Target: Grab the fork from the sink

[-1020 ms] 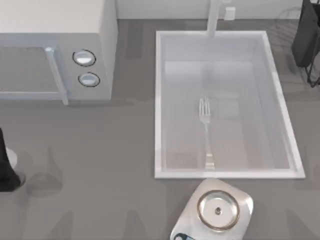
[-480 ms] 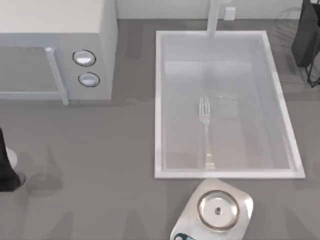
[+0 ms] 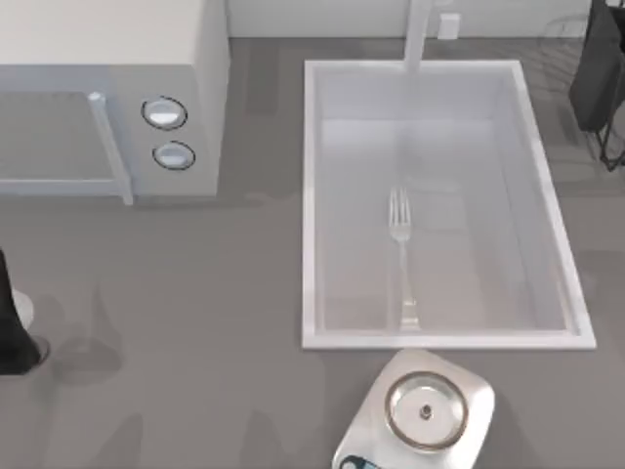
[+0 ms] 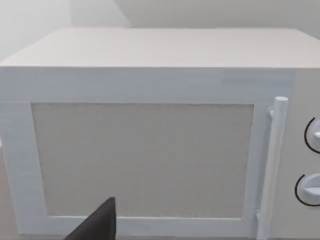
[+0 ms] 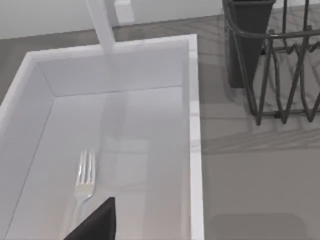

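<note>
Left gripper [image 4: 97, 225]: a dark fingertip in the left wrist view, facing the microwave door; whether it is spread or pressed together cannot be told. The left arm [image 3: 12, 322] sits parked at the table's left edge.

Microwave [image 3: 107, 93]: boxy, white, far left of the table [image 3: 195, 293]; vertical bar handle and two round knobs [image 3: 164, 113] on its right side.

Sink [image 3: 311, 195]: large pale rectangular basin with a raised white rim, right of the microwave; a white faucet post [image 3: 418, 34] stands at its far edge.

Fork [image 3: 401, 256]: slim, silvery, lying flat on the sink bottom near the centre, tines toward the far side, handle end close to the near wall. Nothing is touching it.

Scale [image 3: 420, 410]: silver, with a round pan, on the table just near of the sink's near rim.

Right gripper [image 5: 97, 222]: a dark fingertip in the right wrist view, above the sink and apart from the fork [image 5: 84, 176]; spread or pressed together cannot be told.

Wire rack [image 5: 280, 65]: dark, with a dark holder, on the table at the far right, beside the sink.
</note>
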